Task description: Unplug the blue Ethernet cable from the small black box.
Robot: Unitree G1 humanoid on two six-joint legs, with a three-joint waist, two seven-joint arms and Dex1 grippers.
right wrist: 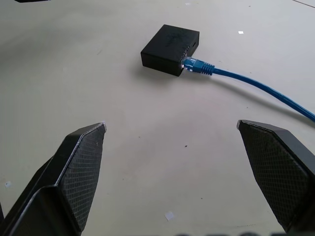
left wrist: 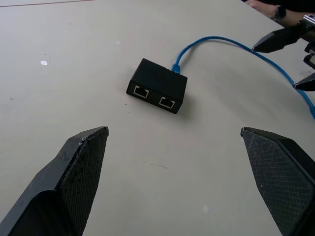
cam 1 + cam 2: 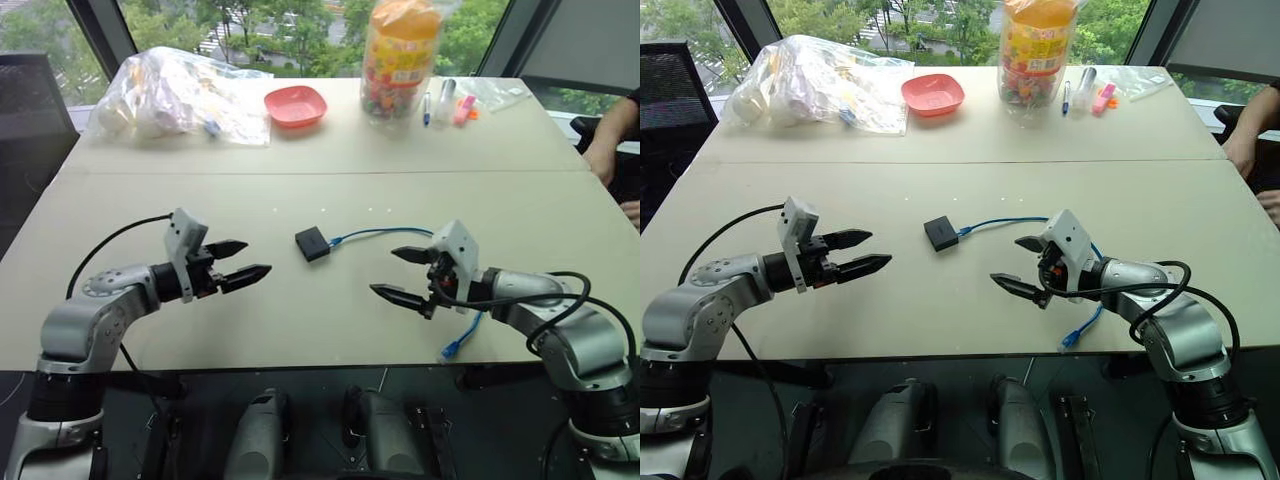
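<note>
The small black box [image 3: 312,243] lies flat on the beige table [image 3: 320,310] between my two arms. The blue Ethernet cable [image 3: 380,233] is plugged into the box's right side; the plug [image 1: 197,66] sits in its port. The cable runs right, passes behind my right gripper, and its free end [image 3: 452,349] lies near the table's front edge. My left gripper [image 3: 240,262] hovers open to the left of the box, holding nothing. Right of the box, my right gripper [image 3: 402,274] is open and empty too. Two empty ports [image 2: 154,97] face the left gripper.
At the table's far side lie a clear plastic bag [image 3: 180,95], a red bowl [image 3: 295,105], a jar of sweets [image 3: 400,60] and some pens [image 3: 445,105]. A person's arm [image 3: 605,140] rests at the right edge.
</note>
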